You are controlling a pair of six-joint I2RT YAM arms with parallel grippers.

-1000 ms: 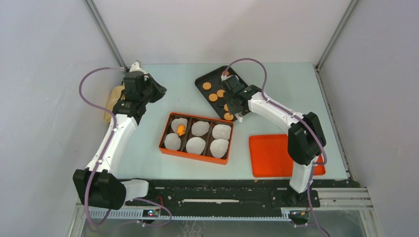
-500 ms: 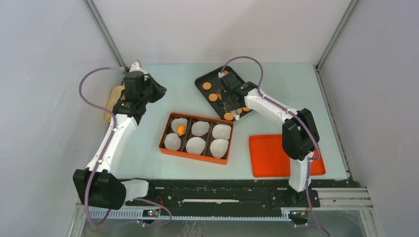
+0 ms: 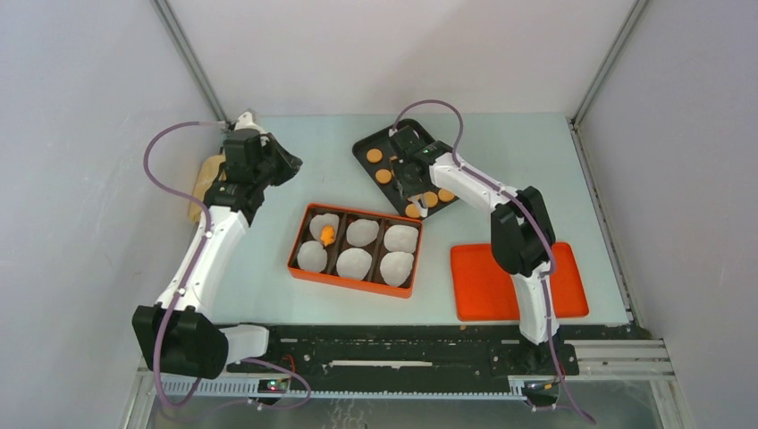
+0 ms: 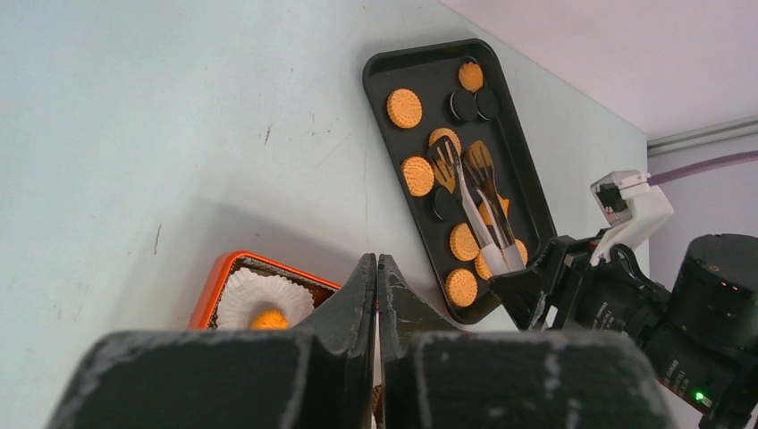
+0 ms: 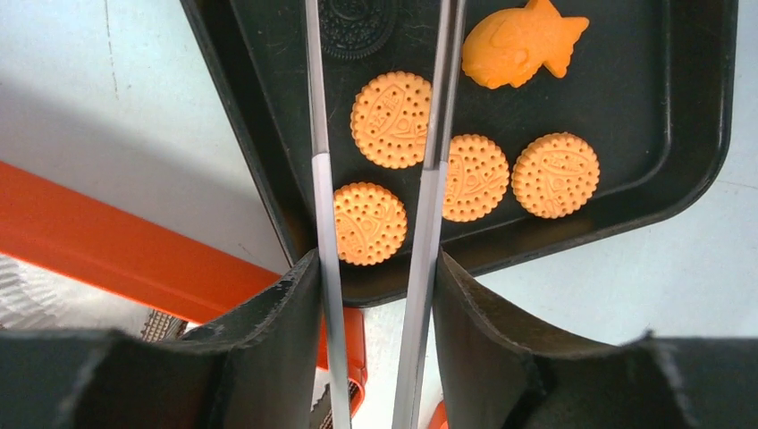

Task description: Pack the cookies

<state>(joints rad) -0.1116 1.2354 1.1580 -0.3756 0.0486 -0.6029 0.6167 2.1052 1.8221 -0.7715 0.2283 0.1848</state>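
Observation:
Several round orange-brown cookies [image 5: 391, 107] lie on a black tray [image 5: 644, 89], with an orange fish-shaped one [image 5: 523, 42] and a dark round one [image 5: 356, 27]. My right gripper [image 5: 375, 286] is about half open around metal tongs [image 5: 317, 116], whose arms stand apart over the tray; their tips are out of the right wrist view. In the left wrist view the tongs [image 4: 478, 192] hover over the tray's middle. One fish cookie [image 3: 327, 235] sits in a paper liner of the orange box [image 3: 353, 213]. My left gripper [image 4: 376, 268] is shut and empty, at the far left [image 3: 290, 164].
An orange lid [image 3: 514, 281] lies at the near right. The box holds several white paper liners [image 3: 355, 262]. A tan object [image 3: 204, 183] lies at the left edge behind my left arm. The enclosure walls close in on three sides.
My right arm has swung left and farther over the black tray with the tongs. My left arm has not moved.

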